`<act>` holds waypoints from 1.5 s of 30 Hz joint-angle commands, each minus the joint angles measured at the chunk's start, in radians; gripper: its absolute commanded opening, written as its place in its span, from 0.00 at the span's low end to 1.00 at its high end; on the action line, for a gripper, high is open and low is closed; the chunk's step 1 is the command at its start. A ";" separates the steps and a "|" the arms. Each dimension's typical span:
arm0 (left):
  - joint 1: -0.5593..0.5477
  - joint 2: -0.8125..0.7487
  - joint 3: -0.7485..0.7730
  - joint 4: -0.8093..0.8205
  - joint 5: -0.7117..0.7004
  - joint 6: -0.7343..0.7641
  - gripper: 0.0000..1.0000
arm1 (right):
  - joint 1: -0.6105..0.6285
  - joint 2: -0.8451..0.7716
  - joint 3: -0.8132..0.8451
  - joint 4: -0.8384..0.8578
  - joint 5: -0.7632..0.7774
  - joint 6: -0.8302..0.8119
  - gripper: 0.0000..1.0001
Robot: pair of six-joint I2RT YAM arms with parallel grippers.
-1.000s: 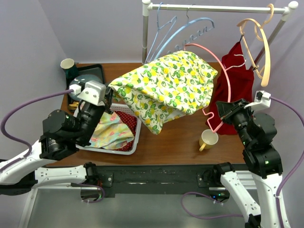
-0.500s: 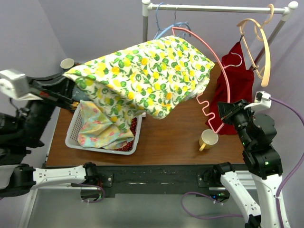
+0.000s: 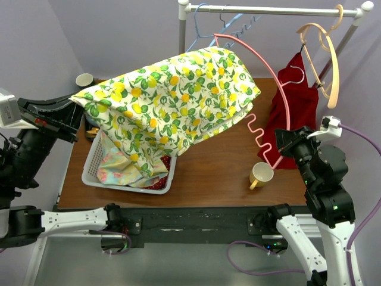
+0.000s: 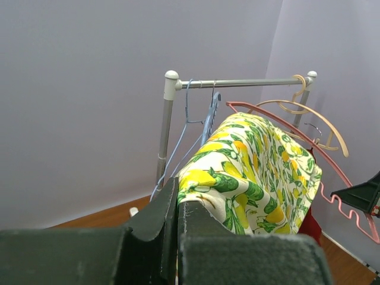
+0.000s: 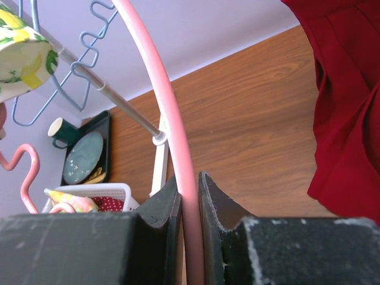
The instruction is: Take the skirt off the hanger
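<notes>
Yellow-and-green lemon-print skirt (image 3: 172, 101) stretched between the pink hanger (image 3: 275, 77) and the left claw (image 4: 177, 202), above the tabletop (image 3: 214, 179).
Since half a second ago its pinched corner has risen and moved left, and a fold now hangs over the white basket (image 3: 95, 162). Its long axis runs diagonally, from the hanger's arch at the back right down to the corner at the front left, which points left. The left claw is clenched on that corner. The right claw (image 5: 190, 196) is clamped on the hanger's lower rod, near the yellow mug (image 3: 261, 174) and beside the red garment (image 3: 294, 101).
</notes>
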 commanded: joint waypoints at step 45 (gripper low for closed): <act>0.097 -0.060 0.470 -0.228 -0.016 -0.132 0.00 | -0.015 -0.023 0.129 0.010 0.439 -0.082 0.00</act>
